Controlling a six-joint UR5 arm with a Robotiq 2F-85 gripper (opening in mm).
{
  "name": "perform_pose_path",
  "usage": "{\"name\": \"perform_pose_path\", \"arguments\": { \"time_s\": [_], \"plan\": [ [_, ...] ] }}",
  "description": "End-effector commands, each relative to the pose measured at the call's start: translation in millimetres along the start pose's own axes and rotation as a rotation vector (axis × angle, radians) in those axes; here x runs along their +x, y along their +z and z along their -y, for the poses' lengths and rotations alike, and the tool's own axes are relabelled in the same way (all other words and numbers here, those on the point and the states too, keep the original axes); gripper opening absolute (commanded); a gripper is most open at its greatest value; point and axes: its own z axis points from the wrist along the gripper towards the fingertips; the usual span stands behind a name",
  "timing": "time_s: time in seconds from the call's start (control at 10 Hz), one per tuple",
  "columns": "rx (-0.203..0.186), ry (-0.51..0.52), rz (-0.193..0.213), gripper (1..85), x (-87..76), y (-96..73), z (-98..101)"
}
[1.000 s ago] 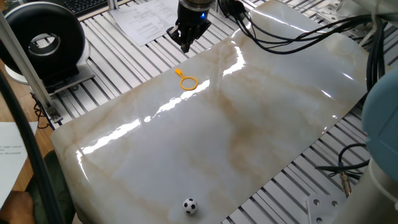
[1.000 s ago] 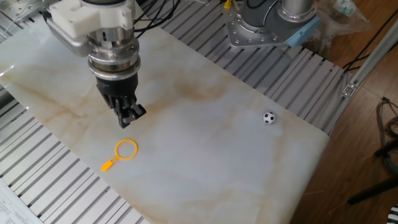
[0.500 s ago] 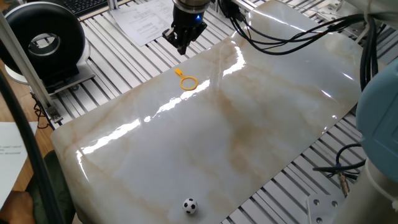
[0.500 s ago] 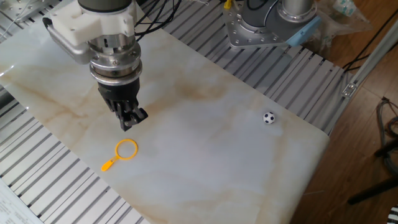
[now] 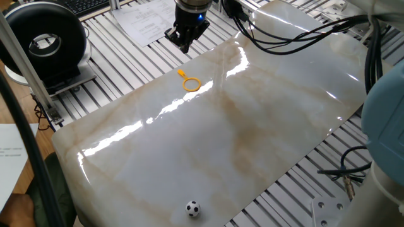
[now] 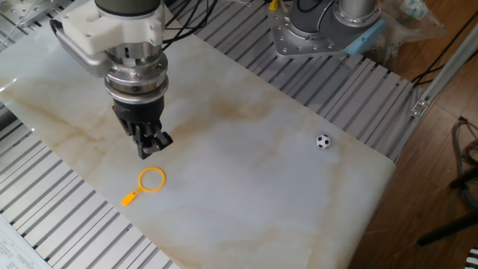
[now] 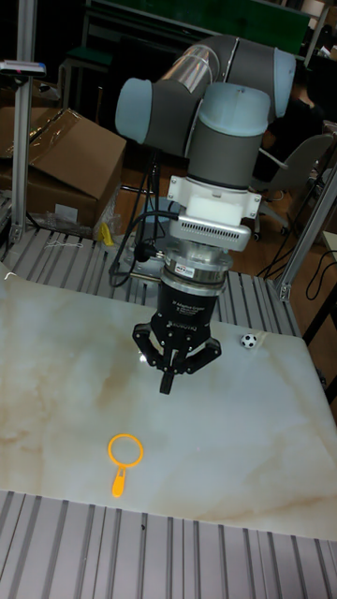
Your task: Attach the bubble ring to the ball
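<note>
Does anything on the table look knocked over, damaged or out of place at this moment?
Nothing stands out. The bubble ring lies flat and whole near one edge of the marble table, the ball sits alone near the far edge, and the gripper hangs above the slab near the ring, fingers together, holding nothing.

You have a glossy marble-look slab [image 5: 252,139] on a ribbed metal table [image 6: 45,217], with glare streaks across it. A black round device [image 5: 44,41], papers [image 5: 148,22] and a keyboard [image 5: 88,5] sit at one side. Behind, in dim light, stand a cardboard box [image 7: 65,168] and a chair [image 7: 304,178]; the floor [image 6: 426,194] is wood.
</note>
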Motion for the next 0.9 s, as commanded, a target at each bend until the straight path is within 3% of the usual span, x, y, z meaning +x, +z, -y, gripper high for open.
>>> {"name": "perform_pose_path", "arguments": {
  "time_s": [0.0,0.2,0.3,0.4,0.6,0.8],
  "plan": [
    [0.0,-0.041,0.003,19.3,-1.3,-1.2,0.7],
    [0.037,-0.16,-0.077,42.3,-10.3,7.5,18.6],
    [0.0,-0.137,-0.08,43.7,-23.4,11.0,8.6],
    [-0.008,-0.118,-0.104,43.0,-26.3,15.0,1.8],
    [-0.004,-0.119,-0.088,42.7,-34.7,33.5,-3.9],
    [0.003,-0.125,-0.091,39.7,-34.0,35.4,-1.9]
  ]
}}
